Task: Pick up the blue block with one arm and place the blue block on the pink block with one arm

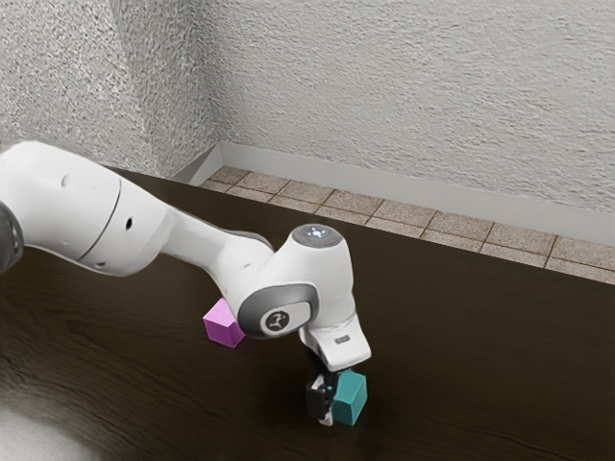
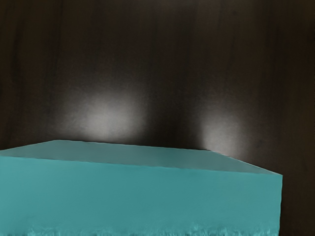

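end effector [image 1: 333, 407] at the blue block [image 1: 352, 394] (grip: cannot tell); exterior view adds the pink block [image 1: 224, 326].

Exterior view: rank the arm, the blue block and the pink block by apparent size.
1. The arm, by far the largest.
2. The blue block and the pink block look about alike; the arm hides part of the pink block, so I won't rank them.

no legible text; one white emblem [image 1: 277, 320] on the arm [image 1: 144, 235]

Teal block [image 1: 351, 396], pink block [image 1: 224, 325] — perhaps magenta
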You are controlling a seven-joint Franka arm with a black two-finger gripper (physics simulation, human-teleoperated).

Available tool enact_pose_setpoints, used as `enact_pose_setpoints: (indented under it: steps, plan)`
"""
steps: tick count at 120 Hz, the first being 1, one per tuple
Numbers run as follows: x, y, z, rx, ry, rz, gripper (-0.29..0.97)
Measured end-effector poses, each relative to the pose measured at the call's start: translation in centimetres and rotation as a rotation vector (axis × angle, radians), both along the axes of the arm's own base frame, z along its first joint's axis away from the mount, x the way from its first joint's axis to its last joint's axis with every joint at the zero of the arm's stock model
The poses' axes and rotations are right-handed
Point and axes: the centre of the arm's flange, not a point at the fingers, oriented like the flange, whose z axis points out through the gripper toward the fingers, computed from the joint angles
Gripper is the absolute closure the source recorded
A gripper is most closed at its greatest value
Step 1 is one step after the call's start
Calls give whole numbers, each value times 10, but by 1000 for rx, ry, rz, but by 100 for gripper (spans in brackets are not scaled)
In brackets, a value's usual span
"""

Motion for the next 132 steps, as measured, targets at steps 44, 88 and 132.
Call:
enact_pose_setpoints:
  steps: [44, 88, 132]
  plan:
    - [2, -5, 6, 25, -40, -58, 30]
    - [-7, 26, 75, 80, -151, -1, 36]
    - [17, 220, 98, 74, -88, 149, 37]
